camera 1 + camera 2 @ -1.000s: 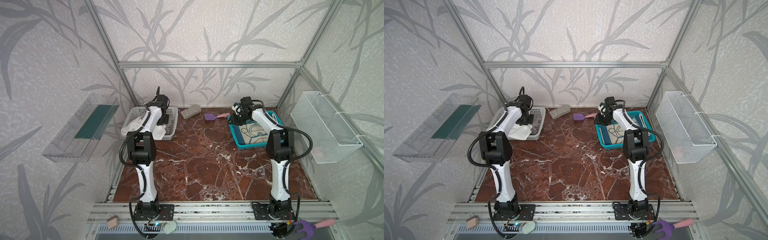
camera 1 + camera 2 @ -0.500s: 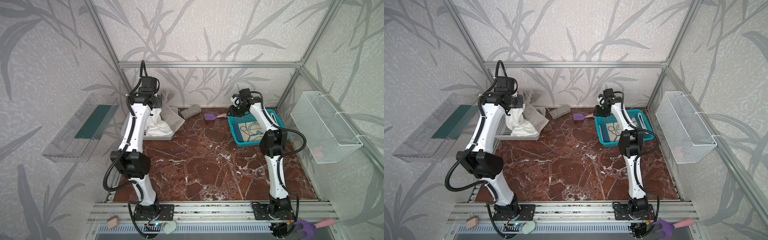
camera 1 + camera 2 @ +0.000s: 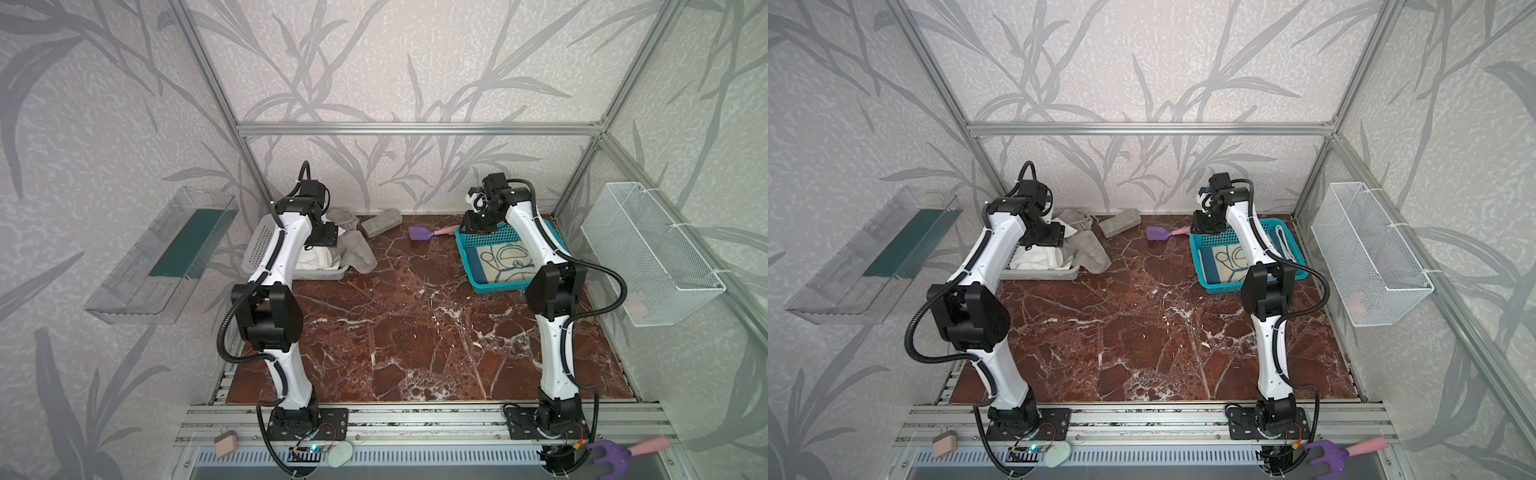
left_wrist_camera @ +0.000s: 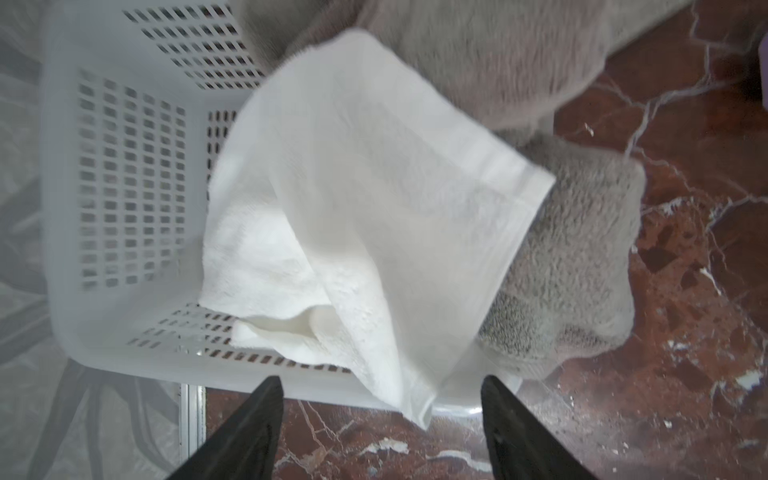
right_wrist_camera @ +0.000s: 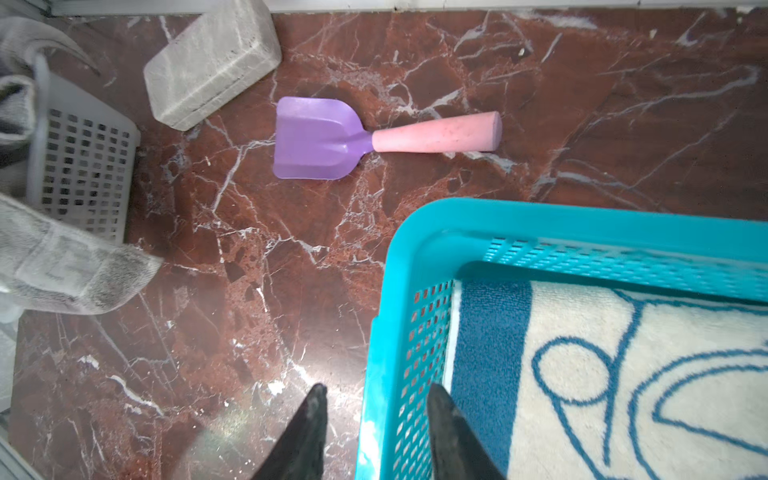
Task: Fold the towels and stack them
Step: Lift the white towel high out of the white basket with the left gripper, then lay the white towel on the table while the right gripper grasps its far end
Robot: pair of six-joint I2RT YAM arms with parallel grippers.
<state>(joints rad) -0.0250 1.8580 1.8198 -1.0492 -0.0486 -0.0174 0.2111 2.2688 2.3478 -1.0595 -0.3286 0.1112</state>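
White towel [image 4: 353, 199] sags over the rim of the pale basket [image 4: 124, 349], grey towel [image 4: 582, 270] spilling onto the tabletop [image 4: 698, 257]; left hand [image 4: 381, 380] released above. Right hand [image 5: 375, 387], unclenched, hovers above a wall of the teal basket [image 5: 582, 220]; cartoon towel [image 5: 685, 332] lies inside.

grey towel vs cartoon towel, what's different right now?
Look: the grey towel is plain taupe; the cartoon towel is beige with a blue border and outline drawing.
Pose: the grey towel is crumpled; the cartoon towel lies flat.
Place: the grey towel spills from the white basket onto the table; the cartoon towel sits inside the teal basket.
Shared: both terry cloth.
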